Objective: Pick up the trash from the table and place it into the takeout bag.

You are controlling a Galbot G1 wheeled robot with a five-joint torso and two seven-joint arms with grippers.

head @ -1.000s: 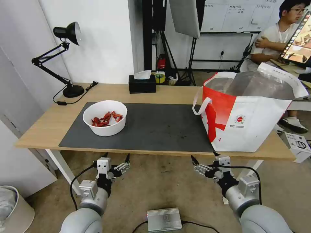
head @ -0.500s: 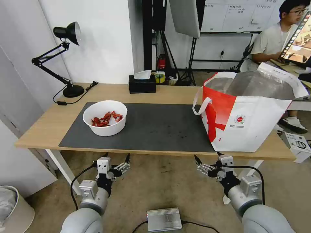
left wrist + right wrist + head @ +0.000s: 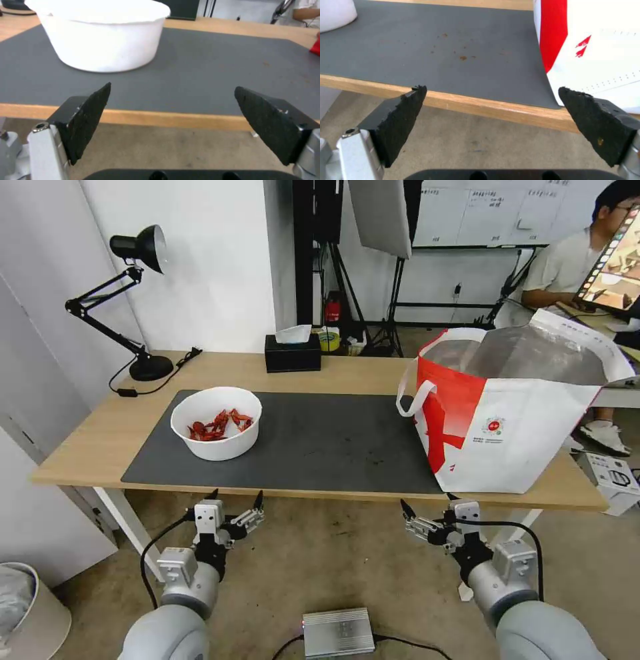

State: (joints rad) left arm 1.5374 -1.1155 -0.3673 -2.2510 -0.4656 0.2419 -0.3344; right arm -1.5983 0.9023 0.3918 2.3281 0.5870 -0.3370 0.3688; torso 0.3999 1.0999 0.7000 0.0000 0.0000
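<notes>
Both arms were parked low, in front of the surface's [image 3: 100,443] near edge, slightly above the tabletop level. Left jaws [image 3: 236,501] were released and held nothing; they sat just in front of the edge, before the white bowl [image 3: 215,431]. Right jaws [image 3: 427,508] were also released and empty, in front of the edge near the takeout bag's [image 3: 527,440] front corner.

In the left wrist view, the left jaws [image 3: 171,101] stood wide apart, with the bowl [image 3: 100,35] beyond them on the grey mat [image 3: 206,67]. In the right wrist view, the right jaws [image 3: 491,101] were equally wide, with the mat [image 3: 436,45] and the bag's red-and-white side [image 3: 586,37] ahead. Small brown specks dotted the mat [image 3: 463,58] there.

The bowl sat upright on the left part of the dark grey mat [image 3: 320,440], with red crayfish shells [image 3: 219,425] inside. The takeout bag stood upright at the right end of the surface, its near corner on the mat's right edge. Its mouth was open, showing the foil lining [image 3: 527,355], and a white loop handle [image 3: 411,393] hung on the side facing the bowl. Bowl and bag were well apart, with bare mat between them.

A black tissue box [image 3: 292,353] stood at the far edge and a black desk lamp [image 3: 137,307] at the far left corner. A grey metal box [image 3: 338,631] lay on the floor between the arms.
</notes>
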